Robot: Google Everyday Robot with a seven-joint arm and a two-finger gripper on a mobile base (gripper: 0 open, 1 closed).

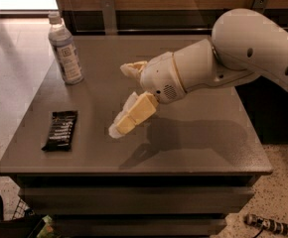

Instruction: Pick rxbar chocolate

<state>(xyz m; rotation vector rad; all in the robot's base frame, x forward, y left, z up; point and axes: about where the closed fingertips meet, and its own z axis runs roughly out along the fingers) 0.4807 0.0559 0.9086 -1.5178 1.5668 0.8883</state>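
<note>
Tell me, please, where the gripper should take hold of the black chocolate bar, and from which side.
Probably from above, across the middle of the rxbar chocolate. It lies flat on the table, so only its two long edges offer a hold, and its narrow width should fit between the jaws. The gripper hovers open above the table's middle, apart from the bar.

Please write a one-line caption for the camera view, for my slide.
The open gripper hovers over the table, apart from the rxbar chocolate; a water bottle stands farther back.
</note>
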